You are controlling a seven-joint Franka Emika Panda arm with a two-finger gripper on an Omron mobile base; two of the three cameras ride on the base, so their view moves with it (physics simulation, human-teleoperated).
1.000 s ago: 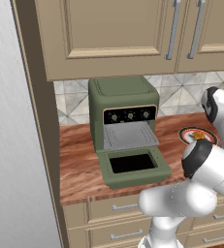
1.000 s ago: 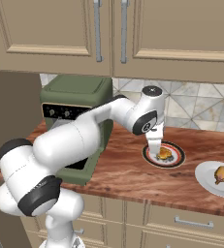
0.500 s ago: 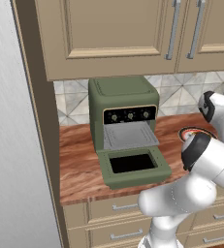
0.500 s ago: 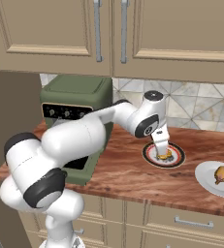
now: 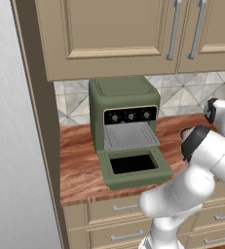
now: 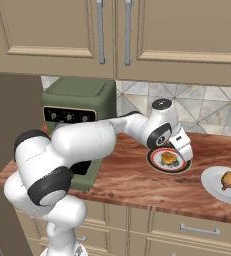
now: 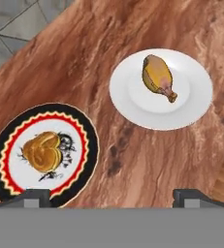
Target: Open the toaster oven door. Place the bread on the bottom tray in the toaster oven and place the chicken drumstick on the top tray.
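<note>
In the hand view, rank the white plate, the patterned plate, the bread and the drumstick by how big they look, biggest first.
1. Patterned plate and white plate: the patterned one looks bigger, even though it is cut off by the frame edge.
2. Bread and drumstick: the bread looks bigger.

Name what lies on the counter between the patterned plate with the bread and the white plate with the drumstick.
Nothing: in the hand view, bare wooden counter separates the patterned plate holding the bread from the white plate holding the chicken drumstick.
</note>
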